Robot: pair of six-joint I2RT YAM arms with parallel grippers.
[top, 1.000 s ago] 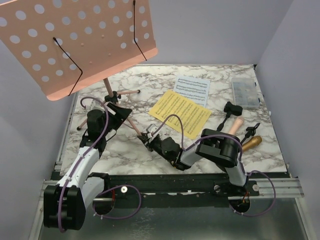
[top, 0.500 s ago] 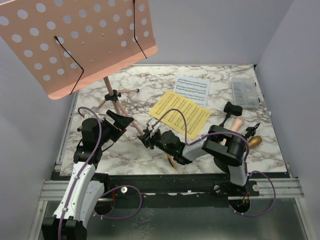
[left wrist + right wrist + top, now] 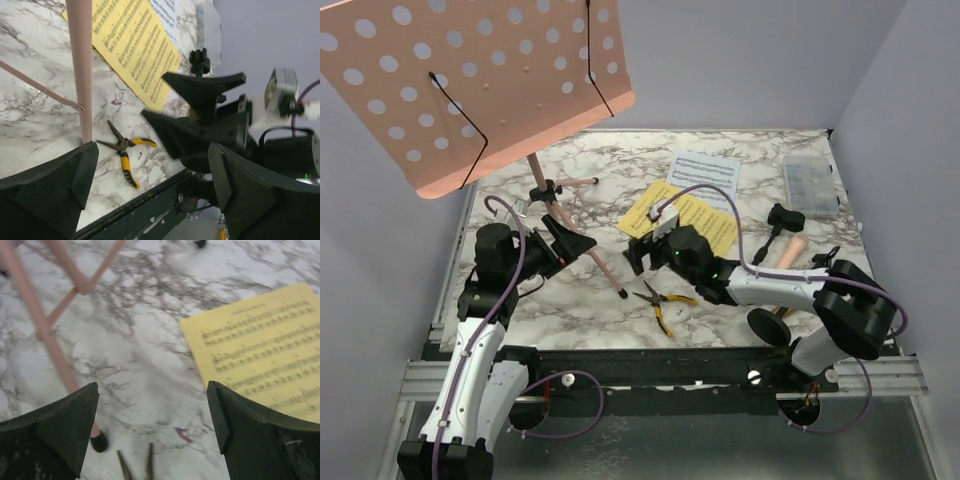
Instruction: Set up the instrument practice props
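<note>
Pliers (image 3: 658, 298) are seen at five o'clock of the right gripper (image 3: 638, 256), spread wide and empty like the left gripper (image 3: 578, 244).

No legible words, labels or numbers anywhere. The yellow sheet-music page (image 3: 260, 340) shows printed staves of notes only. The white sheet-music page (image 3: 705, 172) shows staves too, too small to read.

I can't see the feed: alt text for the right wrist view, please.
The right gripper is open and empty above the marble table. A yellow page lies at picture right, pink rack legs cross at picture left, and pliers tips show at the bottom edge.
</note>
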